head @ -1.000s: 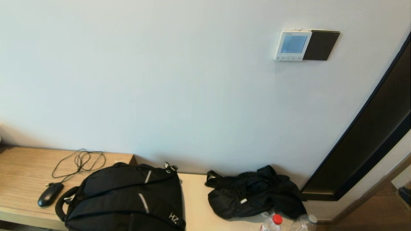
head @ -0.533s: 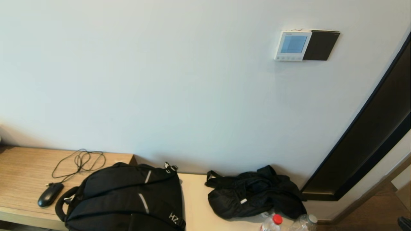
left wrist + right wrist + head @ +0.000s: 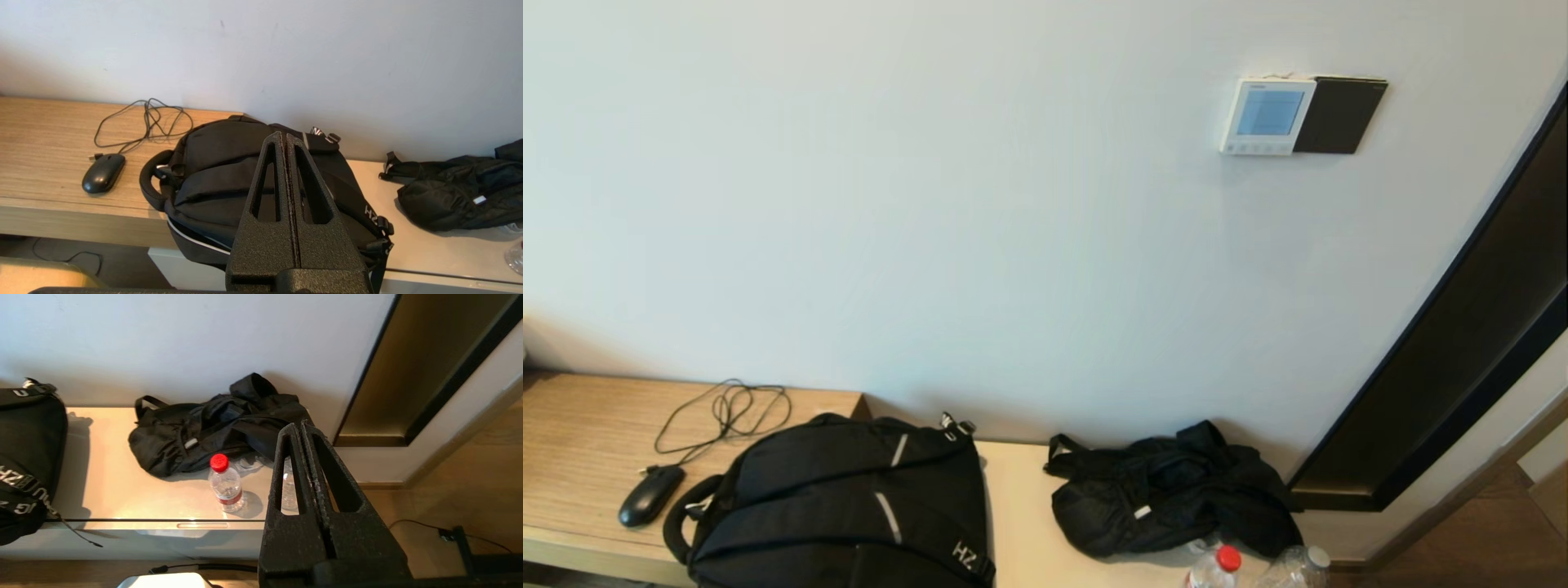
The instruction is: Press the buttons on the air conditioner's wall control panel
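The white wall control panel [image 3: 1266,116] hangs high on the wall at the right in the head view, with a pale blue screen. Its row of tiny pale buttons [image 3: 1256,149] runs along the lower edge. A dark brown plate [image 3: 1339,115] adjoins it on the right. Neither arm shows in the head view. My left gripper [image 3: 284,136] is shut and empty, low above the black backpack [image 3: 245,179]. My right gripper [image 3: 300,426] is shut and empty, low near the bench's right end, over the bottles. The panel is out of both wrist views.
A wooden desk [image 3: 580,433] holds a black mouse [image 3: 649,496] with its coiled cable. A pale bench [image 3: 1021,523] carries the backpack [image 3: 849,498], a crumpled black bag [image 3: 1168,498] and two water bottles [image 3: 224,484]. A dark door frame [image 3: 1462,327] stands at the right.
A dark object at the lower right edge of the head view dropped down and left the picture. The panel and the things on the bench have not moved.
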Available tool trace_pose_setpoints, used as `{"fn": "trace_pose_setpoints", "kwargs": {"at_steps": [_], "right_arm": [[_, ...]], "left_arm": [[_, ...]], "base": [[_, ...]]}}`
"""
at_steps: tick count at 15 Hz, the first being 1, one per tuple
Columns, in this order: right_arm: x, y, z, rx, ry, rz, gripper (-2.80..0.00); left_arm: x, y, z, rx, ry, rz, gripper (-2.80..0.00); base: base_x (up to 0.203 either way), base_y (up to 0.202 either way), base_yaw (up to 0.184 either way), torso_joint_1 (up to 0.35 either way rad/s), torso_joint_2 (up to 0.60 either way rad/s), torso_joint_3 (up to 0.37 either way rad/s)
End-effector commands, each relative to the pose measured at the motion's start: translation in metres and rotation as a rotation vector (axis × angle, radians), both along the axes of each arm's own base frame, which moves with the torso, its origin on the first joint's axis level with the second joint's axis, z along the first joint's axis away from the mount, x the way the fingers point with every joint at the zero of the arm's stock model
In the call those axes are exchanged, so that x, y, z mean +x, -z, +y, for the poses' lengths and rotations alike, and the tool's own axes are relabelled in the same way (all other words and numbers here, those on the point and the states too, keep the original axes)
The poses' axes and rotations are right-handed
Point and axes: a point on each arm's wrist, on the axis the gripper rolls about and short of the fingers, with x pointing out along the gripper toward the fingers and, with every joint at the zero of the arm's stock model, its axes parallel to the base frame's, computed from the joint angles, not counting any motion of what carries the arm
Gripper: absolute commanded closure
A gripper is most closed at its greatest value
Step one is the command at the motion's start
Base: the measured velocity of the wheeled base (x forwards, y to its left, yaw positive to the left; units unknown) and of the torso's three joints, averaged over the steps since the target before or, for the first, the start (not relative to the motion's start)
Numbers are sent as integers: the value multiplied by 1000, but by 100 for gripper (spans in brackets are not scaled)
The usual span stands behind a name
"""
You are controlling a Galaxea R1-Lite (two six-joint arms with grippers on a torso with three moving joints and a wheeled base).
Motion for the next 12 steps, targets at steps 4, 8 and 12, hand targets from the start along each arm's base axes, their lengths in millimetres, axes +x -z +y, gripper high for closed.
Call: {"fn": "trace_pose_setpoints", "kwargs": {"at_steps": [4, 8, 12], "right_arm": [[-15, 13, 1, 19, -28, -54, 0], [-23, 17, 1, 12, -36, -126, 0], [-23, 17, 2, 11, -50, -129, 0]], "left_arm": [[0, 0, 0, 0, -1, -1, 0], [0, 0, 0, 0, -1, -1, 0], [0, 0, 0, 0, -1, -1, 0]], "base": [[0, 0, 0, 0, 0, 0], [0, 0, 0, 0, 0, 0], [0, 0, 0, 0, 0, 0]]}}
